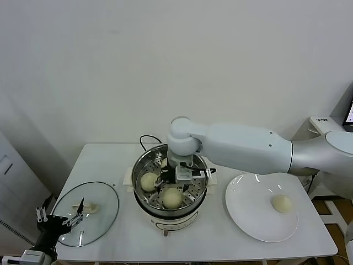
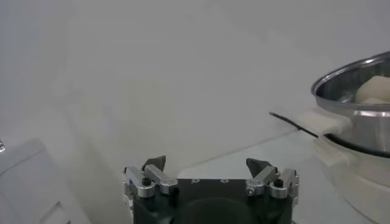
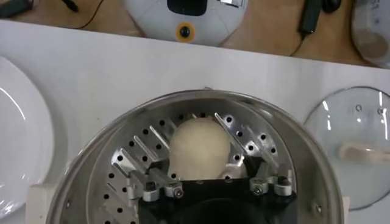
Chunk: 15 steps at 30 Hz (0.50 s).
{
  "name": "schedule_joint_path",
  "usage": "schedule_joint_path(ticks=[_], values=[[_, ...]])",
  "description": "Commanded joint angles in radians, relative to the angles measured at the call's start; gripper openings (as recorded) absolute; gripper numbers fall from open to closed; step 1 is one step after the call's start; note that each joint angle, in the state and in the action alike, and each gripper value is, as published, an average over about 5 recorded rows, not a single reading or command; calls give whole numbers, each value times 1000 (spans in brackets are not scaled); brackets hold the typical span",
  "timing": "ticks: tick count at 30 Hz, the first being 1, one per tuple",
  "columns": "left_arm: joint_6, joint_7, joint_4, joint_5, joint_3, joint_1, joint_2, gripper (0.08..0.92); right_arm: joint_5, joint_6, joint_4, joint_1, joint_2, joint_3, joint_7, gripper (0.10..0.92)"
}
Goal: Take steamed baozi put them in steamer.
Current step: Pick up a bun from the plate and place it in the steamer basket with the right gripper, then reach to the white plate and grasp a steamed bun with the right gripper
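The steamer [image 1: 144, 164] stands mid-table, and its perforated floor fills the right wrist view [image 3: 116, 182]. Three baozi lie in it, one on its left side [image 1: 149, 181], one at the front and one at the back. My right gripper [image 1: 185, 176] is down inside the steamer. It is open [image 3: 195, 164], its fingers standing on either side of the front baozi [image 3: 200, 146]. Another baozi [image 1: 282, 203] lies on the white plate [image 1: 248, 221]. My left gripper [image 1: 60, 221] is open and empty, raised at the table's left front corner [image 2: 207, 164].
The glass lid [image 1: 99, 199] lies flat left of the steamer, also in the right wrist view [image 3: 353, 122]. The plate is at the right [image 3: 18, 140]. A black cord [image 1: 146, 138] runs behind the steamer. The left wrist view shows the steamer [image 2: 359, 122] off to one side.
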Motion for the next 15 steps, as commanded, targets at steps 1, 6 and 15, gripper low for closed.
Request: schedule_joint_path(ticks=[1,6,15], values=[[-1,0,0,1,5,-3,4,823,538,-528,-261,207,-149,-73,71,822],[0,0,-2,5,11,-6,6,823,558,-581,-543,263,-223,-145,-49,823],[4,0,-8,23,29,-8,6,823,175,-514,-500,-2,-520,-37,-76,823]])
